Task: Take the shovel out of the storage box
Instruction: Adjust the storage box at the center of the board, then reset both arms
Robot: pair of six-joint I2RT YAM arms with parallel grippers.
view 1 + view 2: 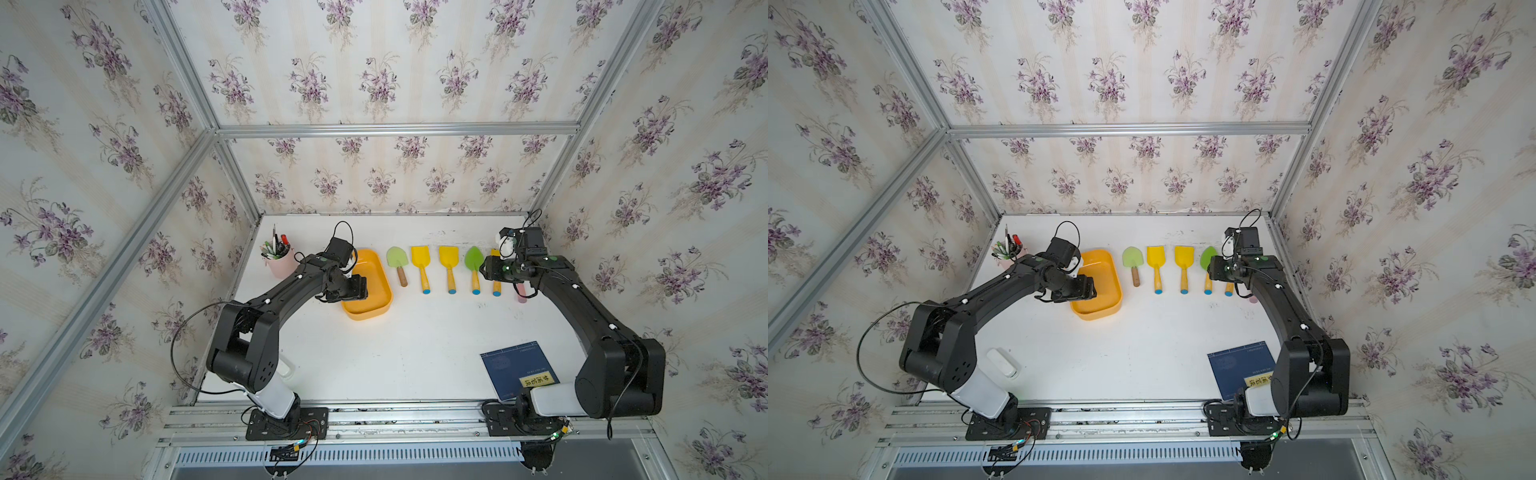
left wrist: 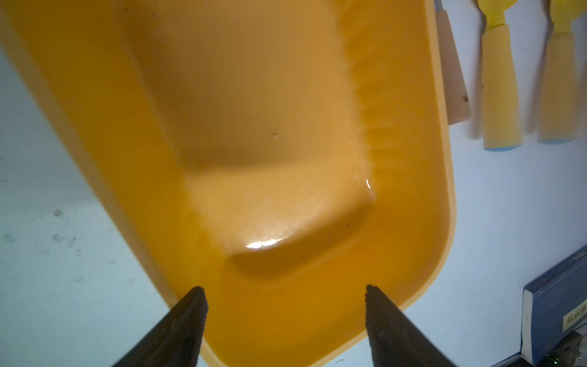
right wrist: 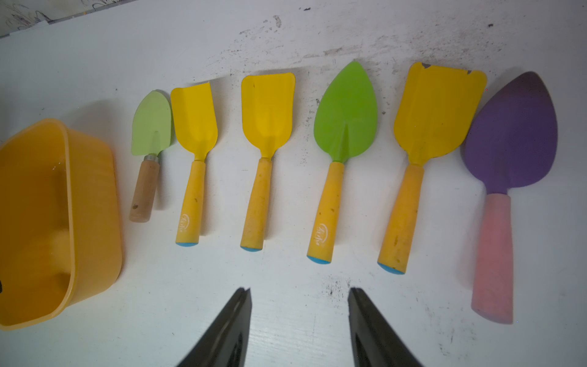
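The yellow-orange storage box (image 1: pixel 384 291) (image 1: pixel 1115 291) stands left of centre on the white table. In the left wrist view its inside (image 2: pixel 254 127) shows only a bare bottom. My left gripper (image 1: pixel 360 291) (image 2: pixel 284 287) hovers open over the box's near end, with nothing between the fingers. Right of the box, several shovels lie side by side, blades to the back: a pale green one with a wooden handle (image 3: pixel 151 127), yellow ones (image 3: pixel 266 114), a bright green one (image 3: pixel 346 120) and a purple one with a pink handle (image 3: pixel 511 136). My right gripper (image 1: pixel 486 268) (image 3: pixel 298 289) hangs open above their handles, holding nothing.
A pink pen cup (image 1: pixel 280 262) stands at the back left beside the left arm. A blue book (image 1: pixel 515 368) lies at the front right near the right arm's base. A small white object (image 1: pixel 1003 362) rests by the left arm's base. Papered walls enclose the table.
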